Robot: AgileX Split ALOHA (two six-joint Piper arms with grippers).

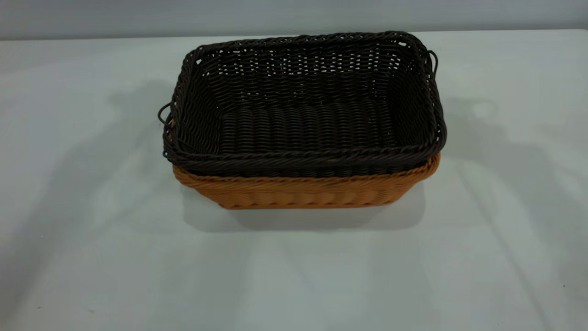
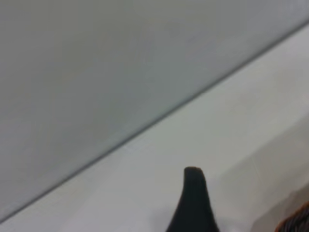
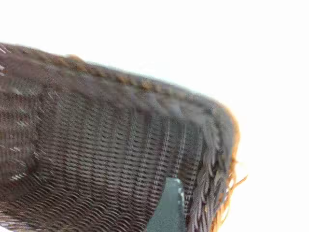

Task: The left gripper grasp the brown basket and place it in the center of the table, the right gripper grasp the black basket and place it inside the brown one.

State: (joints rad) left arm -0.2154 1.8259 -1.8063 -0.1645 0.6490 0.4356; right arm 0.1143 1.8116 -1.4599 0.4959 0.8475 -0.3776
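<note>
Black basket [image 1: 303, 103] is seated inside brown basket [image 1: 303, 191], upper centre of the exterior frame, on the table [image 1: 92, 257]. Nesting looks complete: the black rim sits just above the brown rim on the near side, slightly skewed, overhanging at frame left. Only the near wall and right corner of the brown basket are visible.

Step judged: final release and retreat. Both placements appear done.

Left gripper [image 2: 193, 203]: 1 dark finger is seen at the bottom of the left wrist frame, over bare table, with a sliver of brown basket at the lower right corner. Jaw state cannot be told; nothing is seen held.

Right gripper: 1 grey-teal finger tip [image 3: 166, 208] is seen in front of the black basket, clear of its wall, at the bottom of the right wrist frame. It is not clamped on the wall; whether the jaws are apart cannot be told.

Next move, if any: the right finger, already clear of the basket, just keeps retreating.

Orientation: both baskets are upright, mouths up. Long axis runs left-right across the exterior frame, loop handles at the 2 short ends.
</note>
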